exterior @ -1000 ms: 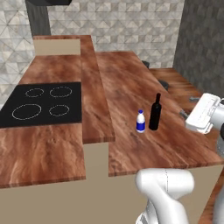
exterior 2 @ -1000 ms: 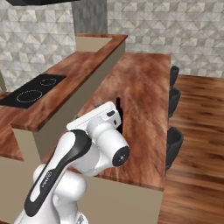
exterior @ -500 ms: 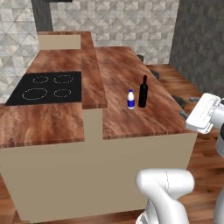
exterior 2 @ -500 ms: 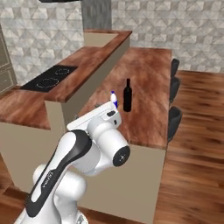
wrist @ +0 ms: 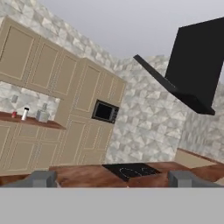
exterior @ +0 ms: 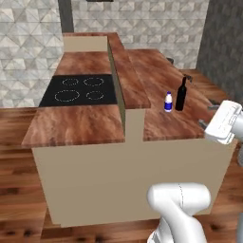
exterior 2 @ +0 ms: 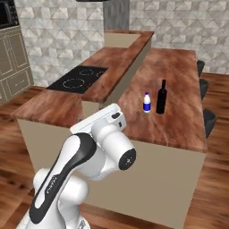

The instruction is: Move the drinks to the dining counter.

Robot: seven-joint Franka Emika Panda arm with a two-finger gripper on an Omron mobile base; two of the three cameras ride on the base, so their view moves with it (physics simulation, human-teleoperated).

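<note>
Left base view, drinks delivered: the slim black bottle [exterior: 181, 94] and the small blue-and-white bottle [exterior: 168, 102] stand upright, just beside each other, on the dining counter [exterior: 161, 76], toward its near end, about midway between its two long edges.
Left base view, neighbours: the narrow raised ledge [exterior: 128, 71] runs between that counter and the black cooktop [exterior: 79, 89].
Right base view, same pair: black bottle [exterior 2: 162, 97] and blue-and-white bottle [exterior 2: 146, 102], apart but close, near the middle of the counter's width [exterior 2: 179, 76]; dark stools [exterior 2: 209, 121] line its far long edge.
Hand view, gripper: the gripper [wrist: 113, 180] is released, its dark fingertips [wrist: 41, 178] wide apart with nothing between them.
Hand view, drinks left: on a far wooden shelf [wrist: 30, 120] against the beige cabinets stand a short red can [wrist: 14, 114] and a pale-grey cylinder with black cap [wrist: 25, 113], close together, next to a grey item too small to identify.
Handling, judged: the can and cylinder are likely light, rigid and smooth, so slippery. Take each around the mid-body, jaws level. The tall cylinder tips easily.
Handling, bottle: the black bottle's thin neck is a poor hold. Its body is better.
Writing: no brand or label text is readable.
</note>
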